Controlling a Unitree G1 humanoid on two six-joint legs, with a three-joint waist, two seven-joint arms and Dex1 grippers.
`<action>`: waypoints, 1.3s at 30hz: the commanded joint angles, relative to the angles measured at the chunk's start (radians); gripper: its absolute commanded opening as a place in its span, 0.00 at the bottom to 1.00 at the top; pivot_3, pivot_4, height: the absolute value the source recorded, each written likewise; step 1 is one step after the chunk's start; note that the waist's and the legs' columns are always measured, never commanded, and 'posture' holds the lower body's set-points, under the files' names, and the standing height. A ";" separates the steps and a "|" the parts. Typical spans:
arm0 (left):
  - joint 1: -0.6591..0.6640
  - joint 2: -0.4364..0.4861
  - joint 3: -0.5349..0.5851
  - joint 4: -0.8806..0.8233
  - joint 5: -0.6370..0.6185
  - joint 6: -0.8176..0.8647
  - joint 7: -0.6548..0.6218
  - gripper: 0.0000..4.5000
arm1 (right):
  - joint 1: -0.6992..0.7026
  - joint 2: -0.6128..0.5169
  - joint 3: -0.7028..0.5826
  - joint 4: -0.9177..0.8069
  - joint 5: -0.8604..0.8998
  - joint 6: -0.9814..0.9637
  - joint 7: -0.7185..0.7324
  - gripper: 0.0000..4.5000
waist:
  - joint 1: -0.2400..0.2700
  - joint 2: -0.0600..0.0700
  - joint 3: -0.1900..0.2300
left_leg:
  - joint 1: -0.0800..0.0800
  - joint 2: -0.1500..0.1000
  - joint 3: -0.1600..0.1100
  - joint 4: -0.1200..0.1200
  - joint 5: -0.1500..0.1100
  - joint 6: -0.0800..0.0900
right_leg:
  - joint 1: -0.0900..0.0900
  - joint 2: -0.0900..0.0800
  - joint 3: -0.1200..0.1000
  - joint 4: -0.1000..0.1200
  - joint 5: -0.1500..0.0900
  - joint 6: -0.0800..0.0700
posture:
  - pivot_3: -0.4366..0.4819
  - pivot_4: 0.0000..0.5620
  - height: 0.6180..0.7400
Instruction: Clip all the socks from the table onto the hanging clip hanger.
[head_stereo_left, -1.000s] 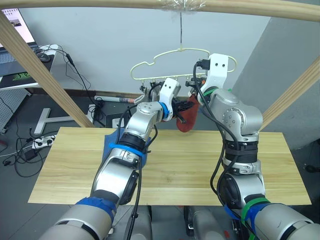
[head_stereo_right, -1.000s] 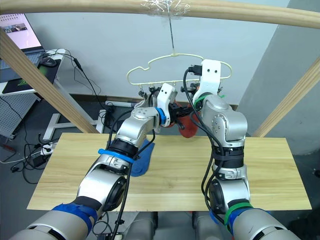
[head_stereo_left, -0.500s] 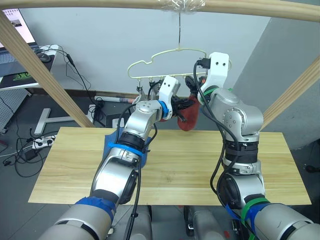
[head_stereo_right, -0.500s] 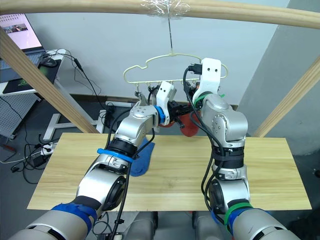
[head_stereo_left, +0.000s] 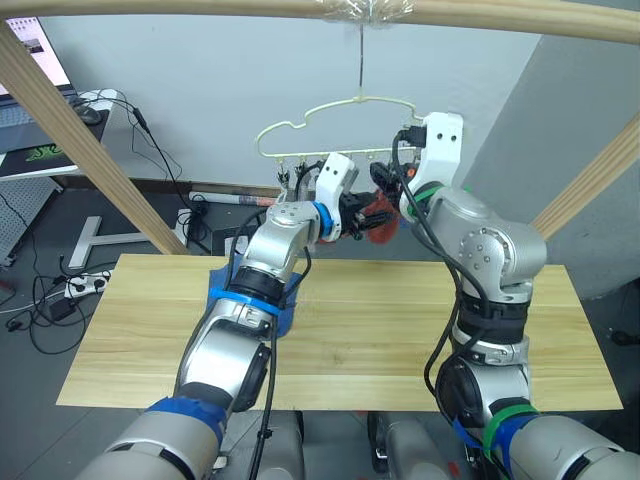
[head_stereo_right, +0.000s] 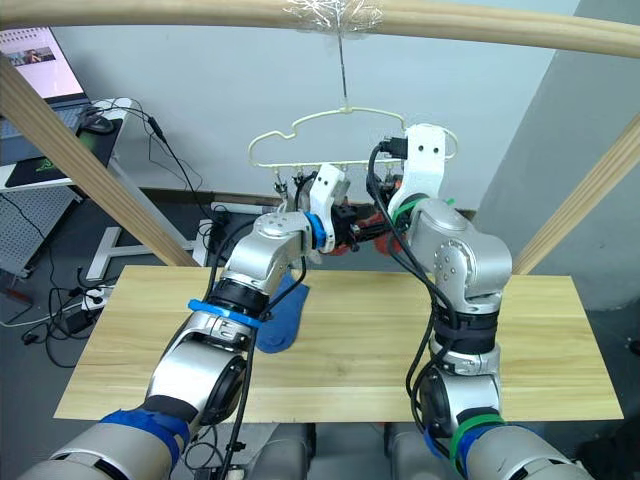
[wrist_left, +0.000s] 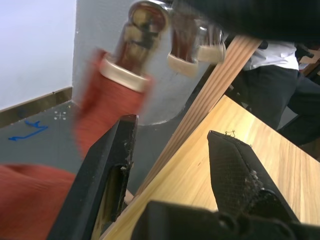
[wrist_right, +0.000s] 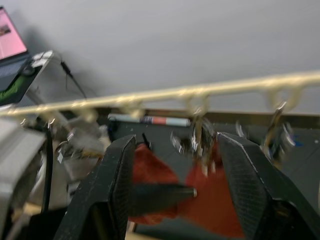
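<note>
Hanging off a clip (wrist_left: 142, 30) of the clip hanger (head_stereo_left: 335, 125) is a rust-red sock (head_stereo_left: 377, 215), up above the counter's (head_stereo_left: 360, 330) far edge. Left claw (head_stereo_left: 352, 213) is spread open right beside it, right claw (wrist_right: 172, 192) open too, just under the hanger bar. A blue sock (head_stereo_right: 278, 315) lies on the counter beneath the left arm.

sock between jaws (head_stereo_left: 378, 214): rust-red
sock on table (head_stereo_right: 279, 318): blue
clip hanger (head_stereo_left: 335, 120): pale yellow wire, silvery metal clips
table (head_stereo_left: 360, 330): light yellowish wood, visible grain
frame beams (head_stereo_left: 80, 140): light wood
left gripper (wrist_left: 175, 185): black fingers
right gripper (wrist_right: 182, 192): black fingers
</note>
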 joint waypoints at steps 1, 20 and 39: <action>0.030 0.008 -0.010 -0.094 -0.018 0.026 -0.016 0.57 | 0.063 -0.066 0.074 -0.122 0.022 0.079 0.046 0.60 | 0.000 0.000 0.000 | 0.000 0.000 0.000 0.000 0.000 0.000 | 0.000 0.000 0.000 0.000 0.000 0.000 | 0.58 0.33 1.00; 0.616 0.184 0.125 -0.637 -0.140 0.128 0.055 0.57 | 0.745 -0.255 0.150 -0.538 0.031 -0.056 0.171 0.60 | -0.007 0.001 -0.003 | 0.010 0.000 0.000 0.001 0.001 0.002 | 0.009 0.000 0.001 0.000 0.000 0.000 | 0.54 0.32 1.00; 1.044 0.178 0.234 -0.840 -0.242 0.153 0.216 0.57 | 1.117 -0.227 0.167 -0.506 -0.009 -0.388 0.172 0.60 | 0.001 0.001 -0.031 | 0.013 0.001 0.001 0.001 0.003 0.004 | 0.016 -0.001 0.002 -0.011 -0.006 -0.005 | 0.58 0.33 1.00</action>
